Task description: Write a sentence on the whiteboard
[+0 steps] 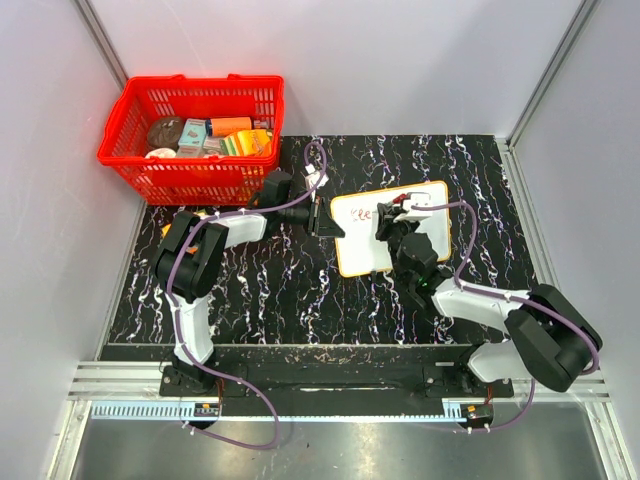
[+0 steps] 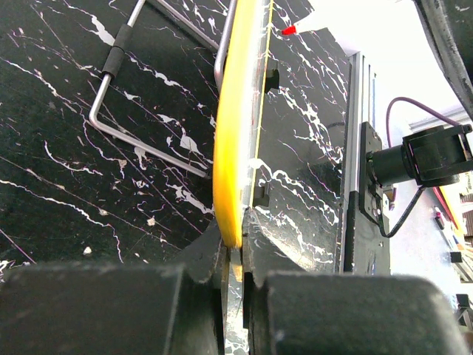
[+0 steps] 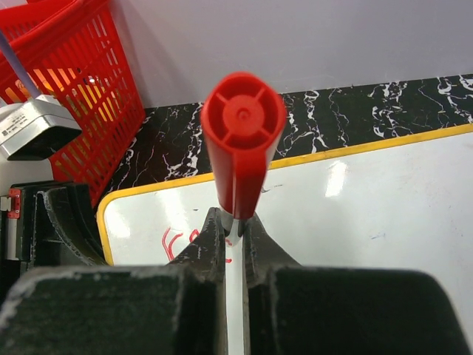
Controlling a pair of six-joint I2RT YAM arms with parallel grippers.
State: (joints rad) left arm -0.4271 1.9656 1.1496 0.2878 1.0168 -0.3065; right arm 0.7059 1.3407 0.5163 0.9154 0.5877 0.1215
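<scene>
We are finding the whiteboard point(image 1: 352, 255) propped up on the table point(image 1: 270, 290) right of centre, the sentence point(image 1: 362, 213) barely begun near its upper-left edge, our left gripper point(image 2: 235, 255) pinching its left rim, our right gripper point(image 3: 235, 229) clamping 1 red marker point(image 3: 242, 133) over it, the basket point(image 1: 190, 185) sitting well apart.

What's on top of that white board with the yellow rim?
The yellow-rimmed white board carries red handwritten marks near its left end. The right pincer holds a red marker pen over them. The pincer hides any writing beneath it.
</scene>
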